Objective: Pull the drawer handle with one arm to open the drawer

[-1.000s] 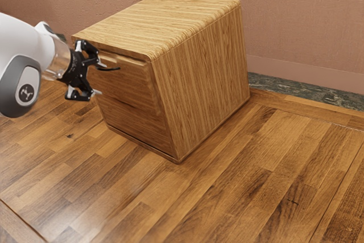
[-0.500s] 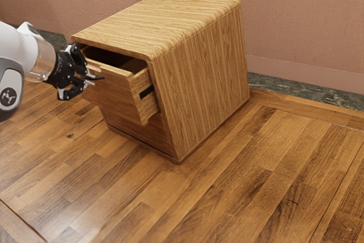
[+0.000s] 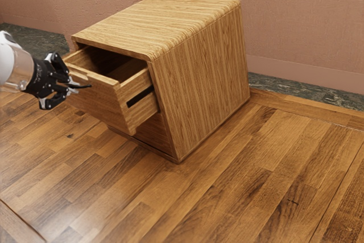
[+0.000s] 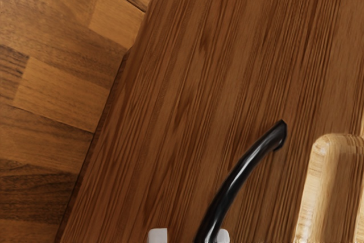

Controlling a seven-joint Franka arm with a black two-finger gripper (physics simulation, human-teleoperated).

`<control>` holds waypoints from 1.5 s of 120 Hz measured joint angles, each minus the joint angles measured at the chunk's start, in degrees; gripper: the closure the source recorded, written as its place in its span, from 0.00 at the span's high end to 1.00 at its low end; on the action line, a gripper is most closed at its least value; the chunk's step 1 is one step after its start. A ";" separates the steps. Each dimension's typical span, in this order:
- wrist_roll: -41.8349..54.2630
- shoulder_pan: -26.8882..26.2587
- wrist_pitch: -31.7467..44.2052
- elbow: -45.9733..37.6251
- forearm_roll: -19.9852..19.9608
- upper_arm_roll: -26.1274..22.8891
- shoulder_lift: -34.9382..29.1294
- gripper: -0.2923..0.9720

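At the exterior view's left, the arm (image 3: 12, 66) reaches in low and level, gripper (image 3: 69, 85) clamped narrow on the slim black handle (image 4: 239, 183) — rigid, curved, best held mid-bar. Just beyond, the drawer (image 3: 111, 98) stands well out of the wooden cabinet (image 3: 196, 78) — stiff wood, likely sliding straight and easy.

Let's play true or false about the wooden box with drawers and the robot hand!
1. The top drawer sticks out of the cabinet. True.
2. The drawer handle is white. False: it is black.
3. The bottom drawer is open too. False: it sits flush, shut.
4. The gripper is at the top drawer's front. True.
5. The cabinet stands on a green carpet. False: it stands on a wooden floor.
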 joint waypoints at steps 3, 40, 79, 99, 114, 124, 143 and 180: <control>0.01 0.03 -0.04 -0.32 0.02 0.01 -0.25 0.16; 0.06 0.78 -0.29 -4.09 -0.03 -0.29 -4.94 0.16; 0.14 2.90 -0.54 -6.87 0.23 -0.55 -8.75 0.15; 0.19 3.57 -0.70 -8.14 0.37 -0.70 -10.38 0.15; 0.21 3.80 -0.76 -9.51 0.36 -1.14 -12.08 0.16; 0.23 4.47 -0.85 -10.28 0.36 -1.45 -13.13 0.15; 0.25 5.49 -0.96 -11.91 0.38 -1.82 -15.33 0.15; 0.35 8.49 -1.46 -14.72 0.65 -2.27 -18.94 0.16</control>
